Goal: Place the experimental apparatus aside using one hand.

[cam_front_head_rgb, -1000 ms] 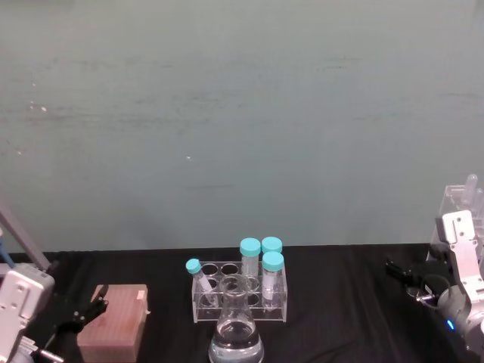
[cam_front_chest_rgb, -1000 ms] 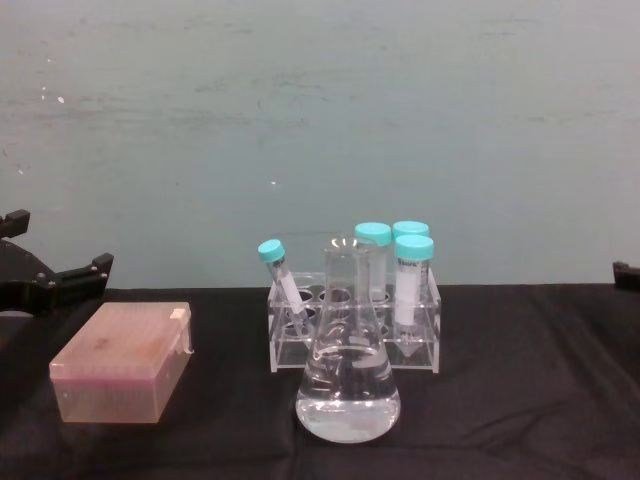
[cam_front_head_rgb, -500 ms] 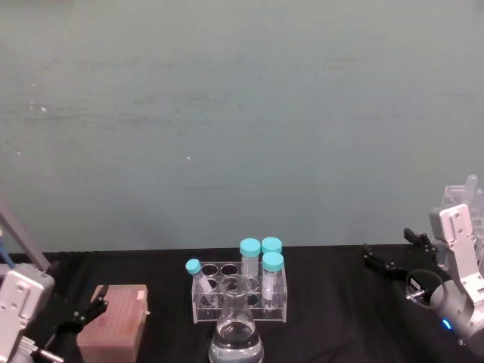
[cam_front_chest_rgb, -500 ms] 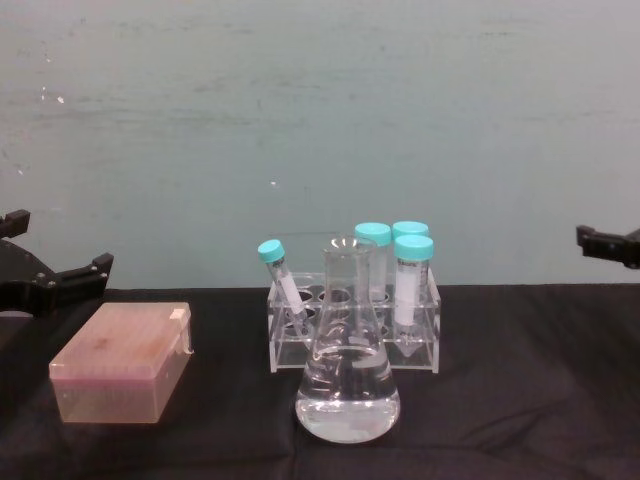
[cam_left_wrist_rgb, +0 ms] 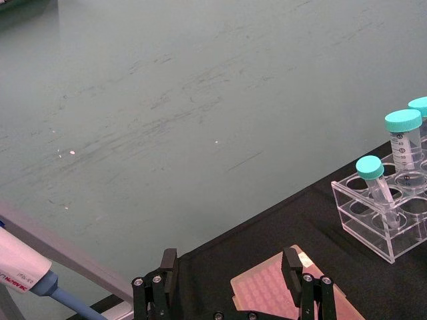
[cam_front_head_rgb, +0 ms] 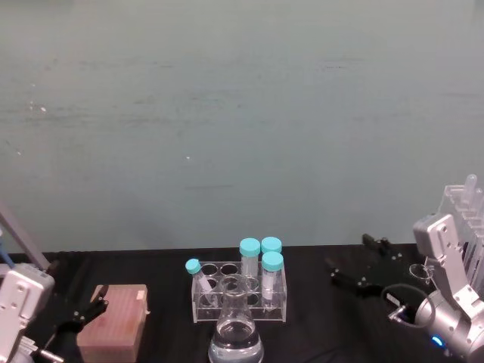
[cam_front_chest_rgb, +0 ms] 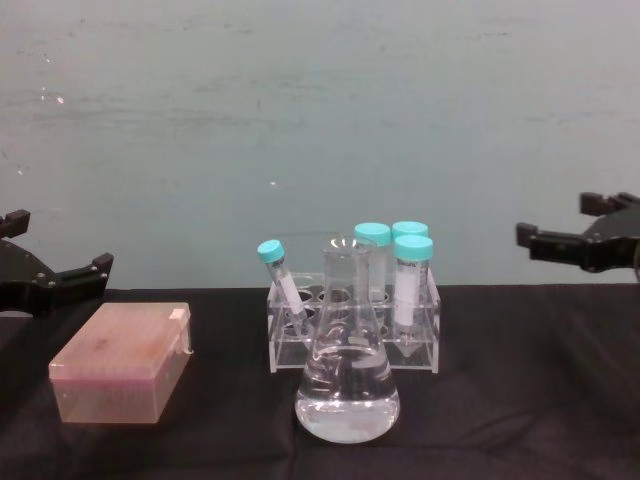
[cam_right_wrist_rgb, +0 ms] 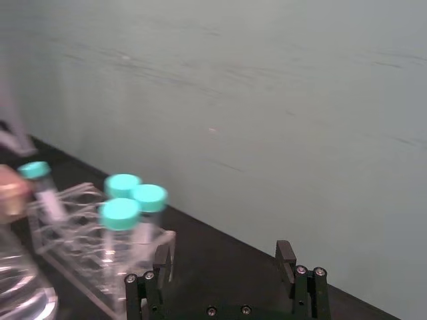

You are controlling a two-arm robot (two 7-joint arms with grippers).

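One black-covered table (cam_front_chest_rgb: 520, 400) is carrying all the labware, and judging by the layout, the task is only beginning. Standing at the front centre is the large conical glass flask (cam_front_chest_rgb: 347, 375), partly filled with clear liquid and untouched. Just behind it, the clear acrylic tube rack (cam_front_chest_rgb: 425, 345) is sitting mid-table, also not yet moved aside. A pink rectangular plastic box (cam_front_chest_rgb: 125, 365) is lying well to the left. The right gripper (cam_front_chest_rgb: 570, 225) is hovering above the table to the right of the rack, jaws spread, grasping nothing and well apart from the glassware. The left gripper (cam_front_chest_rgb: 50, 255) is idling near the pink box, jaws likewise spread and empty. Four teal-capped plastic tubes (cam_front_chest_rgb: 413, 290) are occupying the rack, three upright and one tilted. Grasping, lifting and setting aside are all remaining.
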